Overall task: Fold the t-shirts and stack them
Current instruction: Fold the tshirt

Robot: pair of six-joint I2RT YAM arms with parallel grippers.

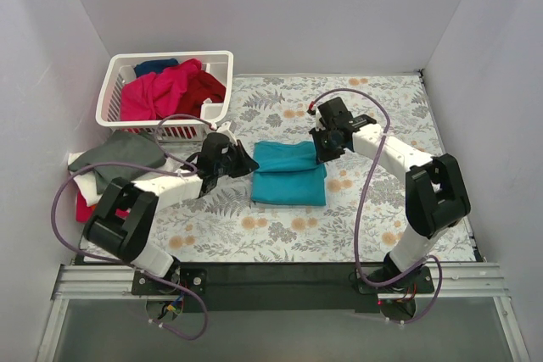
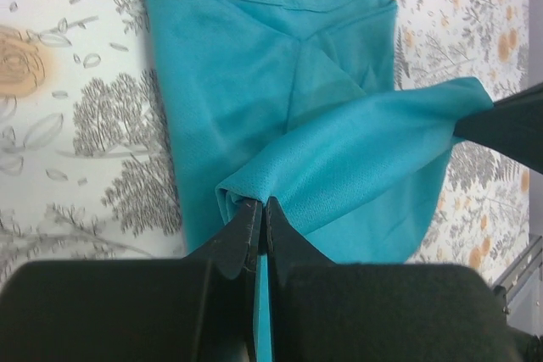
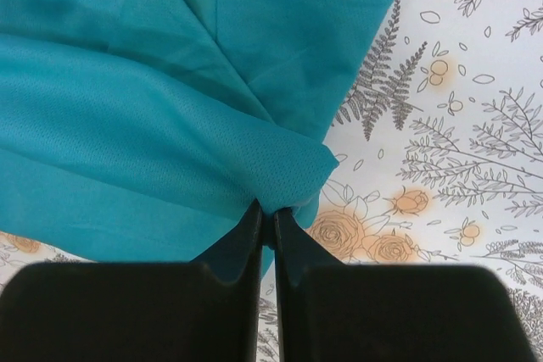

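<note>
Teal shirt (image 1: 288, 177), mid tabletop (image 1: 339, 228), looks light and limp; left fingers (image 2: 240, 239) and right fingers (image 3: 246, 239) each clamped on a fold corner, likely the best hold.

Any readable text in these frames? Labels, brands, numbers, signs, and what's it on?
None readable in any view.
teal t-shirt: plain, no print or tag showing.
basket: no label visible.
tablecloth: floral pattern only, no lettering.
</note>
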